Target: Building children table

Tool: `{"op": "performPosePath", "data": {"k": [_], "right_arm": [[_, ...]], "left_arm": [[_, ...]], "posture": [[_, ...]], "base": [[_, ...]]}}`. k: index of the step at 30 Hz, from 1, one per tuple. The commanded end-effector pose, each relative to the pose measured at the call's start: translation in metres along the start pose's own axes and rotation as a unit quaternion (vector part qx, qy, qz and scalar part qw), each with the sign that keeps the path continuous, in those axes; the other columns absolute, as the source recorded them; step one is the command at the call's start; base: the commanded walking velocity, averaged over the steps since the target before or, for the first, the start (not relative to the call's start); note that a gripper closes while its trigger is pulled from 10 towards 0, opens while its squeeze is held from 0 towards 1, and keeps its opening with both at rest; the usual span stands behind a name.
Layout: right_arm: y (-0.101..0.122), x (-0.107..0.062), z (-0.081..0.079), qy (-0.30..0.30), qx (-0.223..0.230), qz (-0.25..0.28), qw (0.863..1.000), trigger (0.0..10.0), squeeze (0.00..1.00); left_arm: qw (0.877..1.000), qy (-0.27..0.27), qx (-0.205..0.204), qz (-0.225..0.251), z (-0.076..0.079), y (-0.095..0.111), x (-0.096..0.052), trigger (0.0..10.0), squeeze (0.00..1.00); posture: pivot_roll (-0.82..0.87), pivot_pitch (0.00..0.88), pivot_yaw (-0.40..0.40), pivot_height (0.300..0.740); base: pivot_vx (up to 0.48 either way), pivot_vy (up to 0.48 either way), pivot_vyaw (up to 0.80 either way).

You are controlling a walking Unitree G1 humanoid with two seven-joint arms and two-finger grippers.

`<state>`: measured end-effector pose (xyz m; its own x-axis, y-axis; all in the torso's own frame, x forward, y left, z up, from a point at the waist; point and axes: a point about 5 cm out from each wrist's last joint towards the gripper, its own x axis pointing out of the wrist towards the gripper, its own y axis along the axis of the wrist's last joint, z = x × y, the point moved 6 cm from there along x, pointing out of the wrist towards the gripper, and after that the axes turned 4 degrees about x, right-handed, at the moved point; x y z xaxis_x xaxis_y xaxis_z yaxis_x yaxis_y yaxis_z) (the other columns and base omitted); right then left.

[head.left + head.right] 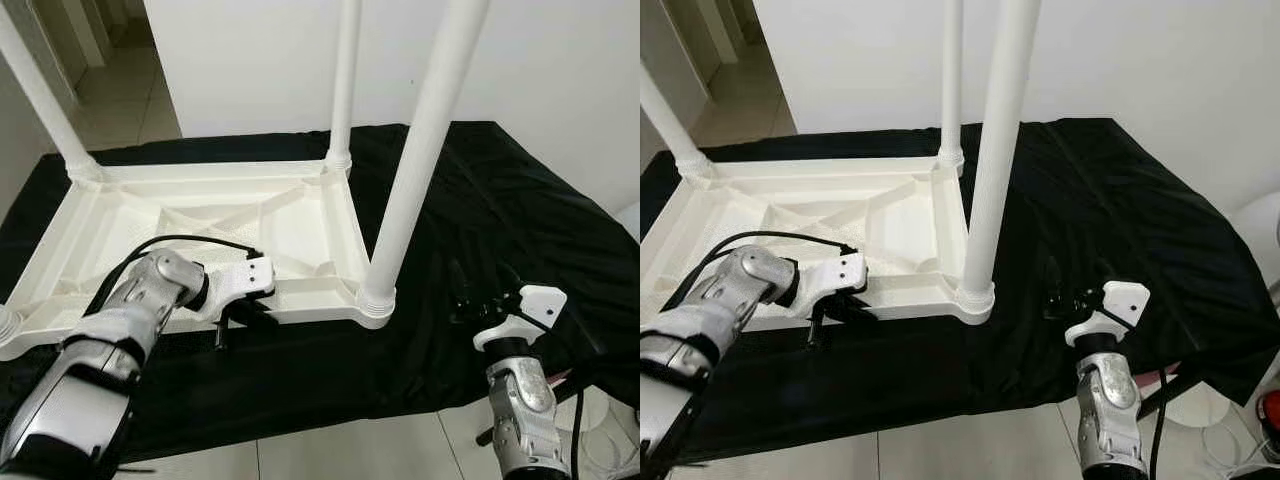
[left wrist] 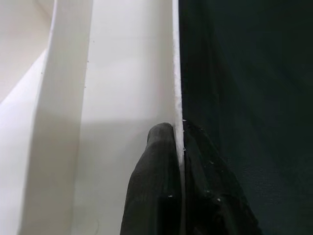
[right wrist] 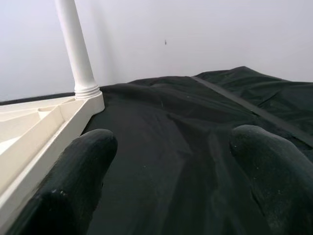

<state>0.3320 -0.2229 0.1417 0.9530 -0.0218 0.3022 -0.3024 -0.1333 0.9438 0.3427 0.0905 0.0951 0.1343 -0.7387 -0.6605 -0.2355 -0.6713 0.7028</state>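
Looking through the left eye view, you see the white plastic children's tabletop (image 1: 200,235) lying upside down on a counter draped in black cloth (image 1: 500,200), ribbed underside up. Three legs already stand in their corner sockets: the near-right leg (image 1: 425,130), the far-right leg (image 1: 345,80) and the far-left leg (image 1: 40,95). At the near-left corner you can only make out the fourth leg's collar at the picture's edge. Your left gripper (image 1: 240,318) sits at the tabletop's near rim, while your right gripper (image 1: 465,300) hovers over bare cloth, well apart from the tabletop.

In the right eye view the same layout holds, and the near-right leg's collar (image 1: 975,297) looks seated flush in its corner.

In the left wrist view, your left fingers (image 2: 156,186) are pinched narrowly on the thin rim wall (image 2: 177,73), one on each side of it.

In the right wrist view, your right fingers (image 3: 78,176) are spread wide with nothing between them, only cloth below.

You appear to be steadying the tabletop after the leg fittings. Next, you likely need both grippers to turn the table upright; keep the left pinch firm so the rim doesn't slip.
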Motion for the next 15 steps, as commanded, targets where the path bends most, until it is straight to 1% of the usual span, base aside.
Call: {"op": "performPosePath", "data": {"k": [1, 2, 5, 6, 7, 8, 9, 10, 11, 13, 14, 15], "right_arm": [[-0.007, 0.004, -0.005, 0.002, 0.000, -0.014, 1.000, 10.0, 0.00], [-0.010, 0.005, -0.006, 0.004, 0.004, -0.023, 1.000, 10.0, 0.00], [-0.013, 0.006, -0.008, 0.006, 0.009, -0.032, 0.999, 10.0, 0.00], [-0.017, 0.007, -0.012, 0.019, 0.011, -0.047, 0.999, 10.0, 0.00], [-0.017, 0.007, -0.012, 0.019, 0.011, -0.047, 0.999, 10.0, 0.00], [-0.023, 0.008, -0.016, 0.032, 0.018, -0.066, 0.997, 10.0, 0.00], [-0.023, 0.008, -0.016, 0.032, 0.018, -0.066, 0.997, 10.0, 0.00], [-0.027, 0.007, -0.018, 0.040, 0.023, -0.079, 0.996, 10.0, 0.00], [-0.031, 0.006, -0.022, 0.053, 0.031, -0.091, 0.994, 10.0, 0.00], [-0.038, 0.003, -0.029, 0.075, 0.018, -0.116, 0.990, 10.0, 0.00], [-0.040, 0.002, -0.030, 0.080, 0.013, -0.121, 0.989, 10.0, 0.00], [-0.040, 0.002, -0.030, 0.080, 0.013, -0.121, 0.989, 10.0, 0.00]], "left_arm": [[0.993, 0.109, 0.024, 0.035, -0.025, 0.021, -0.001, 10.0, 0.00], [0.993, 0.104, 0.026, 0.044, -0.024, 0.026, 0.001, 10.0, 0.00], [0.993, 0.101, 0.026, 0.052, -0.023, 0.030, 0.002, 10.0, 0.00], [0.993, 0.089, 0.034, 0.064, -0.019, 0.037, 0.002, 10.0, 1.00], [0.993, 0.089, 0.034, 0.064, -0.019, 0.037, 0.002, 10.0, 1.00], [0.993, 0.079, 0.046, 0.075, -0.015, 0.046, 0.001, 10.0, 1.00], [0.993, 0.079, 0.046, 0.075, -0.015, 0.046, 0.001, 10.0, 1.00], [0.992, 0.073, 0.055, 0.082, -0.012, 0.051, 0.001, 10.0, 1.00], [0.991, 0.074, 0.060, 0.096, -0.012, 0.059, -0.004, 10.0, 0.00], [0.986, 0.088, 0.056, 0.132, -0.016, 0.074, -0.015, 10.0, 0.00], [0.984, 0.092, 0.054, 0.140, -0.017, 0.077, -0.018, 10.0, 0.00], [0.984, 0.092, 0.054, 0.140, -0.017, 0.077, -0.018, 10.0, 0.00]], "posture": [[-0.06, 0.000, 0.002, 0.740], [-0.06, 0.000, 0.000, 0.740], [-0.06, 0.000, 0.000, 0.740], [-0.06, 0.000, 0.000, 0.740], [-0.06, 0.000, 0.000, 0.740], [-0.06, 0.000, 0.000, 0.740], [-0.06, 0.000, 0.000, 0.740], [-0.06, 0.000, 0.000, 0.740], [-0.06, 0.000, 0.007, 0.740], [-0.06, 0.000, 0.007, 0.740], [-0.07, 0.000, 0.006, 0.740], [-0.07, 0.000, 0.006, 0.740]], "base": [[0.000, 0.000, 0.00], [0.000, 0.000, 0.00], [0.000, 0.000, 0.00], [0.000, 0.000, 0.00], [0.000, 0.000, 0.00], [0.000, 0.000, 0.00], [0.000, 0.000, 0.00], [0.000, 0.000, 0.00], [0.000, 0.000, 0.00], [0.000, 0.000, 0.00], [0.000, 0.000, 0.00], [0.000, 0.000, 0.00]]}}
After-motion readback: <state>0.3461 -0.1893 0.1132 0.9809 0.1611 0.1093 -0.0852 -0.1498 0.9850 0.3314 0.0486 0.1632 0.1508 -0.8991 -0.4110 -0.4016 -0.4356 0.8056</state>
